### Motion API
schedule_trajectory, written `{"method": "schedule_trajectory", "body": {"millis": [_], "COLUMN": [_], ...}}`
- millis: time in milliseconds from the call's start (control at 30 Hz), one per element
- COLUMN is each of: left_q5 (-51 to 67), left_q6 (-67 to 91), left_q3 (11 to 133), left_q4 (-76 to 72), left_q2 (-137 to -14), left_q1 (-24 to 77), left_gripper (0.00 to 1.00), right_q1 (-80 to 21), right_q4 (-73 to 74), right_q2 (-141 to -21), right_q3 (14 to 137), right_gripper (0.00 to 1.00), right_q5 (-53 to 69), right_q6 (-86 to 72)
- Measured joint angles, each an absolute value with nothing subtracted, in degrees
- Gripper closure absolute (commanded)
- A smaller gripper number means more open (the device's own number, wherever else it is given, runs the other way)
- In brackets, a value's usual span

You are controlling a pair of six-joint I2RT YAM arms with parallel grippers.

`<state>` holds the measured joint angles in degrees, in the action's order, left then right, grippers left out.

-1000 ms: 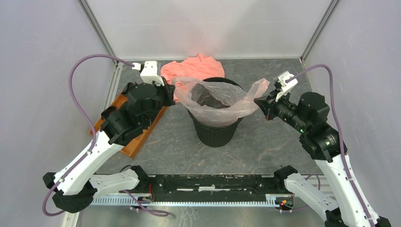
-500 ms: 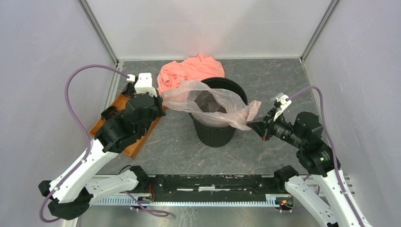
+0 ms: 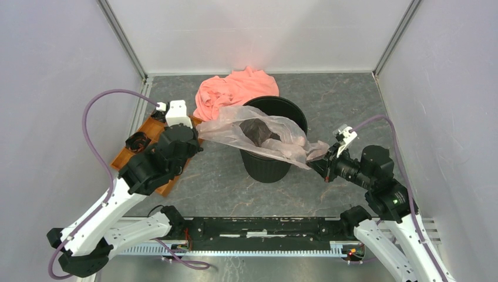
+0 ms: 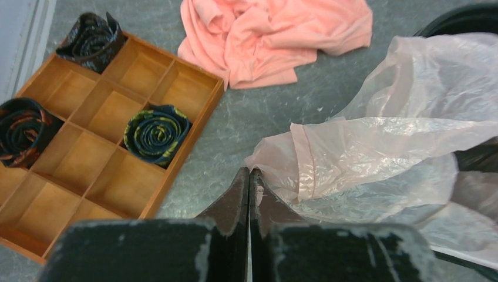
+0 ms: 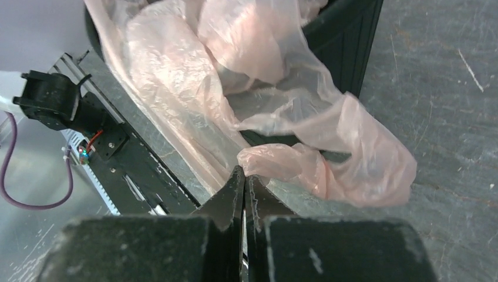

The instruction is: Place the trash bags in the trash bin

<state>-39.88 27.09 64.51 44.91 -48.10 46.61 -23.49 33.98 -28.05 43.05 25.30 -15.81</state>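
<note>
The trash bag (image 3: 282, 147) is strung between the two arms across the mouth of the trash bin (image 3: 265, 167), which stands near the middle of the bench (image 3: 352, 100). The left pincer (image 4: 249, 176) has its fingers pressed together on the bag's left corner, out past the rim toward the left edge of the bench. The right pincer (image 5: 244, 176) is likewise closed on a bunched fold at the other end, low and outside the bin on the side toward the near right corner.

My judgement is that the step in hand is the carry over the opening. The film lies over the near half of the mouth and spills over the rim, so it is not yet inside. The next move calls for bringing both ends inward above the opening, then lowering and letting go, so the loose right tail does not hang outside.

The film veils the bin's interior, so how far the bag sags in is hard to say; it looks shallow. Both wrist views crop the bin, and the pinched film itself hides between the closed fingers.
</note>
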Motion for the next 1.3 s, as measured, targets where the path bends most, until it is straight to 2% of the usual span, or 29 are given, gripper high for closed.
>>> {"method": "schedule_trajectory", "body": {"millis": [400,500,767,833,967,1067,1133,1167,1200,1300], "left_q5": [-38.2,-37.0,-31.7,-30.8,-29.8,-29.8,-29.9,-29.9,-29.8,-29.3], "left_q6": [29.1,29.1,29.1,29.1,29.1,29.2,29.1,29.1,29.1,28.9], "left_q3": [56.2,55.1,53.3,53.2,52.5,51.1,51.0,51.0,51.0,51.5], "left_q4": [41.5,39.5,34.0,32.8,32.3,33.5,34.5,34.8,35.3,37.3], "left_q2": [-52.2,-54.4,-56.6,-56.7,-55.4,-51.0,-47.6,-45.8,-43.5,-38.5], "left_q1": [46.2,45.3,42.7,42.5,42.5,42.5,42.4,42.5,42.5,42.4], "left_gripper": [0.98,0.98,0.98,0.95,0.73,0.53,0.36,0.22,0.13,0.01], "right_q1": [-23.5,-23.5,-23.5,-23.5,-23.5,-23.5,-23.5,-23.5,-23.5,-23.5], "right_q4": [28.3,26.5,22.8,23.0,25.2,28.4,30.3,31.5,32.9,36.2], "right_q2": [-28.1,-29.3,-30.1,-30.7,-30.7,-28.4,-26.7,-25.9,-25.0,-23.9], "right_q3": [33.8,33.3,32.8,32.9,32.9,33.5,34.7,35.6,37.1,41.6], "right_gripper": [0.99,0.87,0.73,0.67,0.46,0.36,0.33,0.33,0.33,0.28], "right_q5": [18.9,16.2,9.8,6.7,3.7,3.2,2.8,2.5,2.1,-0.6], "right_q6": [-17.3,-16.5,-11.9,-10.4,-9.2,-9.2,-9.4,-9.6,-9.6,-9.6]}}
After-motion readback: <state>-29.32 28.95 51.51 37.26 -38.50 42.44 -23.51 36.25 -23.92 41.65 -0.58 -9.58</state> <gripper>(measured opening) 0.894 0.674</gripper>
